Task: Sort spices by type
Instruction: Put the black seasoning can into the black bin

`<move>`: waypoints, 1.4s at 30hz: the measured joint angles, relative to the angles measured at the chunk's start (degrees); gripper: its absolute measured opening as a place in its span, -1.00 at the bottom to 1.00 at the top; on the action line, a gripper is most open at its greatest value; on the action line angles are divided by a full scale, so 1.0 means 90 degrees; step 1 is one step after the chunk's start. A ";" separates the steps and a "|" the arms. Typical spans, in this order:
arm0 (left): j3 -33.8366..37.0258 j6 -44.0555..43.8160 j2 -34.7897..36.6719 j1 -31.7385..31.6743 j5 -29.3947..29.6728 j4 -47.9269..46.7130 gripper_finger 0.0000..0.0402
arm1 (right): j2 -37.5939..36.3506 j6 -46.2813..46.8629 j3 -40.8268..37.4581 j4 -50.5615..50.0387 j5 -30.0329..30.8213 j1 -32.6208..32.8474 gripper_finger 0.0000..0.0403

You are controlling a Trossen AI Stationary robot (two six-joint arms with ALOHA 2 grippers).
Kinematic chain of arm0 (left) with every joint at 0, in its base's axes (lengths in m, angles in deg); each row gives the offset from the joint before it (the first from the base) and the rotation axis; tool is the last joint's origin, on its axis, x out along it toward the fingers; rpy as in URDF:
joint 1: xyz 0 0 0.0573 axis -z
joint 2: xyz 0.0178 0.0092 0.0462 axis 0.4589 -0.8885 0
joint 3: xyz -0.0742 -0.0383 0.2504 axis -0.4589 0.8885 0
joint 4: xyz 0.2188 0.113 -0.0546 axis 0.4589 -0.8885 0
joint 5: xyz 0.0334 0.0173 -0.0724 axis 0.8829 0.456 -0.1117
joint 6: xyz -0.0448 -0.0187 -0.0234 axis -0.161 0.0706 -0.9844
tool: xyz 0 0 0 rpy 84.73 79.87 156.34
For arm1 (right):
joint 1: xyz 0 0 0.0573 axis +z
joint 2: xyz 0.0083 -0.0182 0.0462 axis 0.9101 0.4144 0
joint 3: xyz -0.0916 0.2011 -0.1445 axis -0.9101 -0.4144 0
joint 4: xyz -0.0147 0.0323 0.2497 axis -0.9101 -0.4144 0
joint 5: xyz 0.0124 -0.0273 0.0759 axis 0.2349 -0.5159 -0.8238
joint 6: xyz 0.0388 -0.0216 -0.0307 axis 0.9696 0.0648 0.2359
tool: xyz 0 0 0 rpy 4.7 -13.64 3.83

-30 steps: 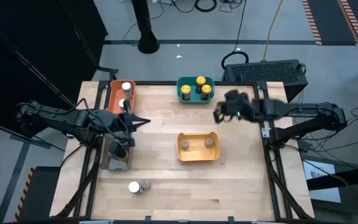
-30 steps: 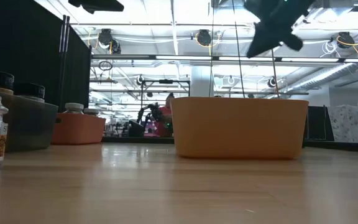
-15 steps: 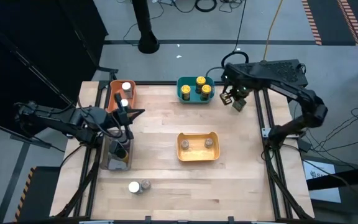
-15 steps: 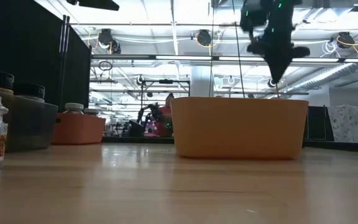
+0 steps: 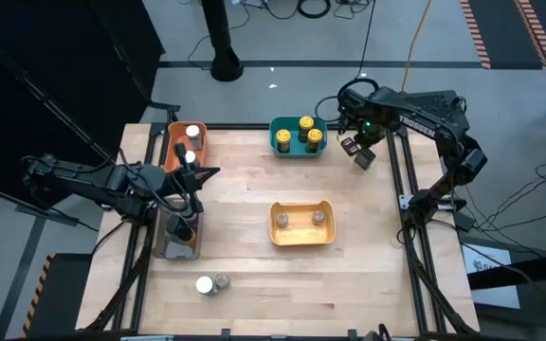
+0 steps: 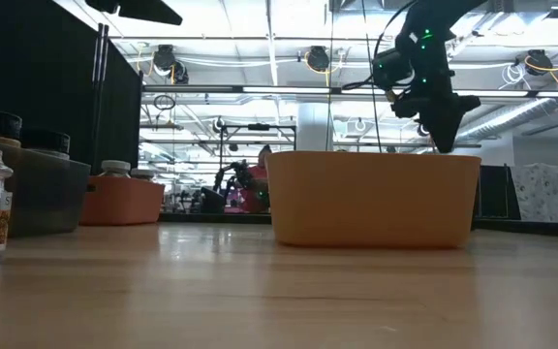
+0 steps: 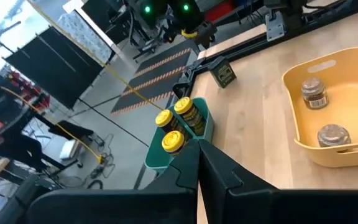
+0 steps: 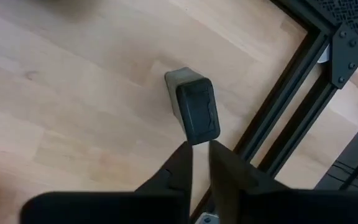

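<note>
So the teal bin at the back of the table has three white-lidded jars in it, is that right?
Not quite. The teal bin at the back of the table does hold three jars, but their lids are yellow, not white. The high view shows it, and the left wrist view confirms the yellow lids.

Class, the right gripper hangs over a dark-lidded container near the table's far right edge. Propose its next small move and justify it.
Probably open wider, then descend. The right gripper is barely parted, narrower than the dark-lidded container standing alone just beyond its fingertips.
</note>
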 joint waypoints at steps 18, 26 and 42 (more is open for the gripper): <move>0.0000 0.0048 -0.0002 0.0000 -0.0174 -0.0076 -0.96 | 0.0015 -0.0698 -0.0985 0.0877 0.0172 -0.0244 0.36; 0.0000 0.0051 -0.0002 0.0000 -0.0392 -0.0033 -0.96 | 0.0015 -0.1147 -0.1910 0.1874 0.0170 -0.0391 0.37; 0.0000 0.0051 -0.0005 0.0000 -0.0559 0.0009 -0.96 | 0.0013 -0.1416 -0.2438 0.2649 -0.0220 -0.0348 -0.52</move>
